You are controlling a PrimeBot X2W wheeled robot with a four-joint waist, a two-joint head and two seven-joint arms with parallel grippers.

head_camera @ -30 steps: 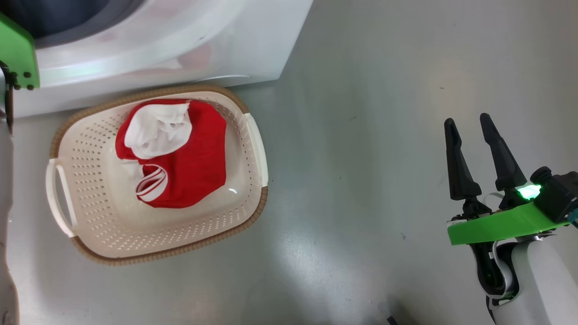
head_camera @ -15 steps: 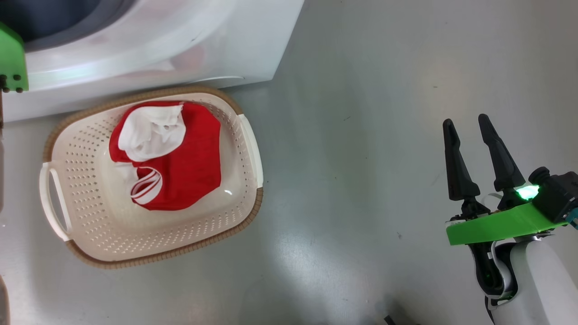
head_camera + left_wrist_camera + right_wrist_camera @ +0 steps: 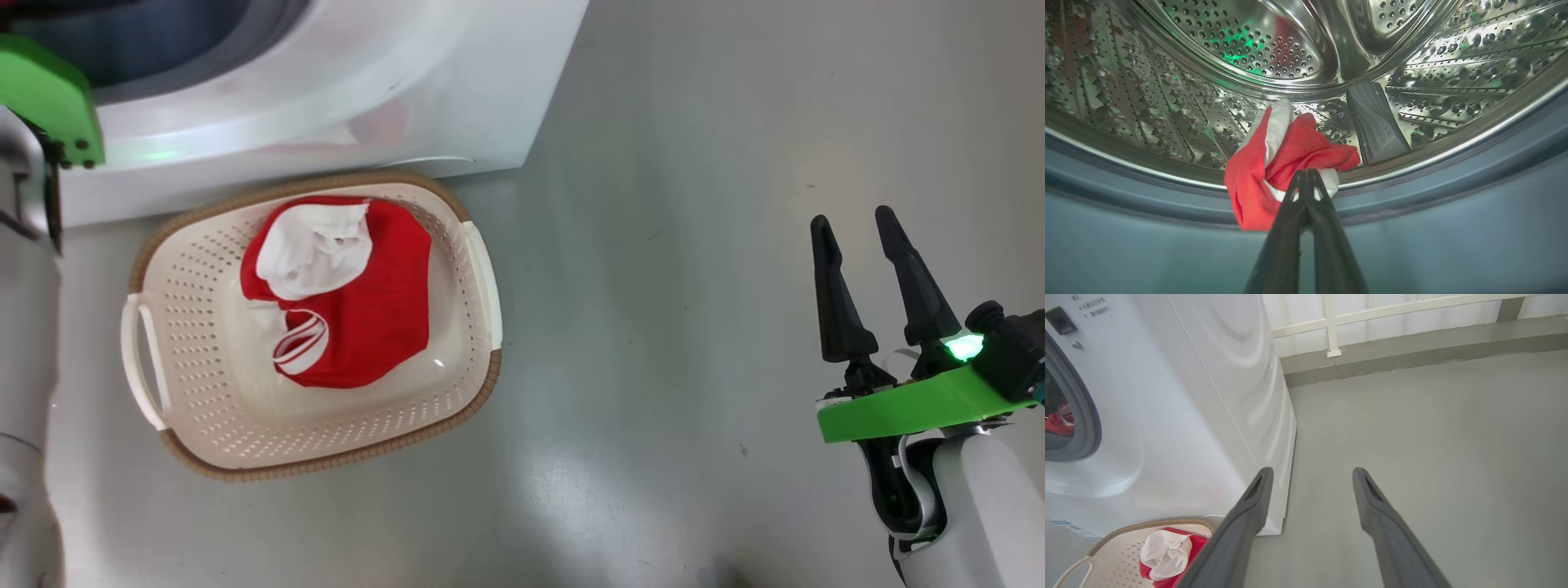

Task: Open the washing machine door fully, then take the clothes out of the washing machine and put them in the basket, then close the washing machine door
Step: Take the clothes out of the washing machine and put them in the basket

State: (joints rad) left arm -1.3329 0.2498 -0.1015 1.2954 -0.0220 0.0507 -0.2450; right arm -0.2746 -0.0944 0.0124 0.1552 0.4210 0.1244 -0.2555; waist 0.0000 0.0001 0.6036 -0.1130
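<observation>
The left pincer [image 3: 1306, 174] had just snapped together in front of the clothes; the right pincer [image 3: 851, 219] stood apart.

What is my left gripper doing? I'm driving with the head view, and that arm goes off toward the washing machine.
Observer: The left gripper is shut just in front of a red and white garment inside the steel drum.
Operator: Is it deep inside?
Observer: No, it's at the drum's front edge, with its lower end hanging over the grey rubber ring.
</observation>
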